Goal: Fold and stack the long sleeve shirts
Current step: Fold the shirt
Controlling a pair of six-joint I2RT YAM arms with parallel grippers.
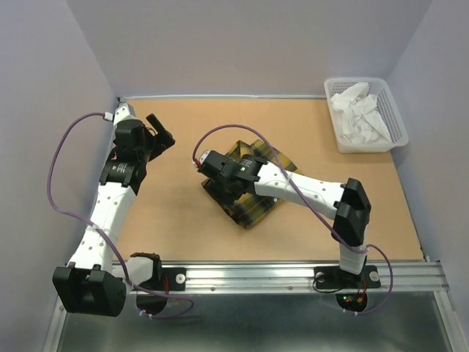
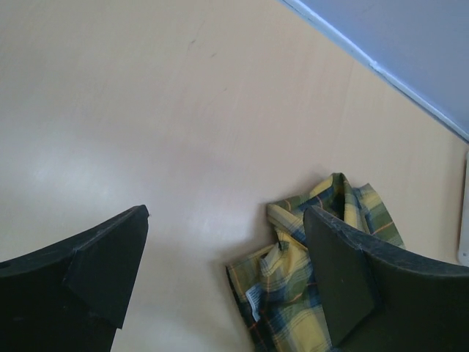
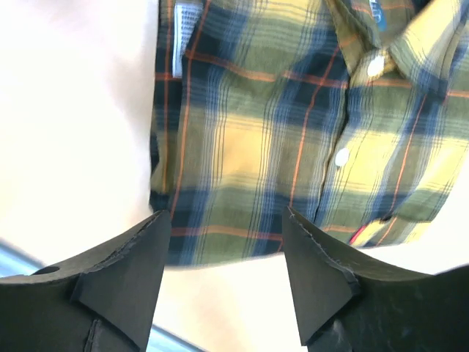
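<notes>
One yellow and dark plaid long sleeve shirt (image 1: pixel 256 209) lies folded in the middle of the table, collar and white buttons up (image 3: pixel 293 139). My right gripper (image 1: pixel 227 183) hovers over its left part; in the right wrist view it (image 3: pixel 226 227) stands open just above the shirt's folded edge, nothing between the fingers. My left gripper (image 1: pixel 163 136) is open to the left of the shirt, above bare table; the left wrist view has it (image 2: pixel 223 220) wide open, with the shirt (image 2: pixel 293 286) lying beyond the right finger (image 2: pixel 344 286).
A white mesh basket (image 1: pixel 392 121) with crumpled white cloth stands at the back right corner. Purple cables loop off both arms. A metal rail (image 1: pixel 293 275) runs along the near edge. Walls close in the table on three sides.
</notes>
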